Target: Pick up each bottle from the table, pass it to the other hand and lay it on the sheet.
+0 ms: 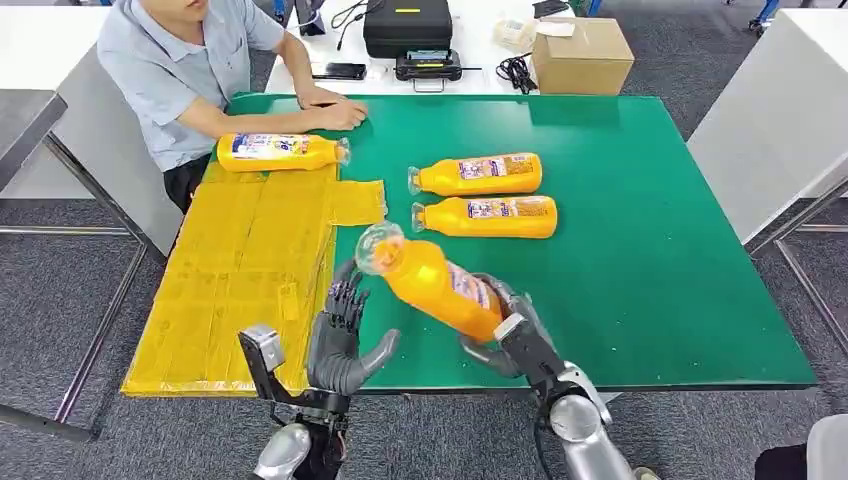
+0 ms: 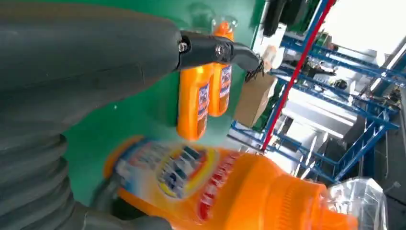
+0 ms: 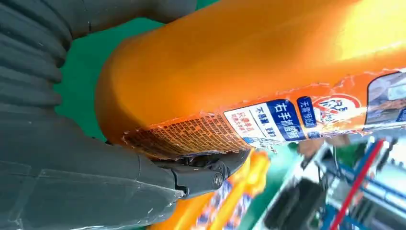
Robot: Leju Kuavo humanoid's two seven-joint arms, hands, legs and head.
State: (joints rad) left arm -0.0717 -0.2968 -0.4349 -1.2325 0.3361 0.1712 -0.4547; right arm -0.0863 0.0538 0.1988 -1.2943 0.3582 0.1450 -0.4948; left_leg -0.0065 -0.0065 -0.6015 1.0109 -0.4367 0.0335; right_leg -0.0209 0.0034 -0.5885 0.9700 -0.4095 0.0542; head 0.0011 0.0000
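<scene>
Green tabletop, yellow sheet at its left. Right robot hand grips bottle by its base, long axis slanting, cap toward left robot hand, spread, empty, just beside the bottle.

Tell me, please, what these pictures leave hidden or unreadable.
- Held bottle: its base sits inside the right hand, head view.
- Same bottle's label: blurred, left wrist view.
- Left hand: contact with the bottle neck cannot be judged.
- Person: cut off by the top edge.
</scene>
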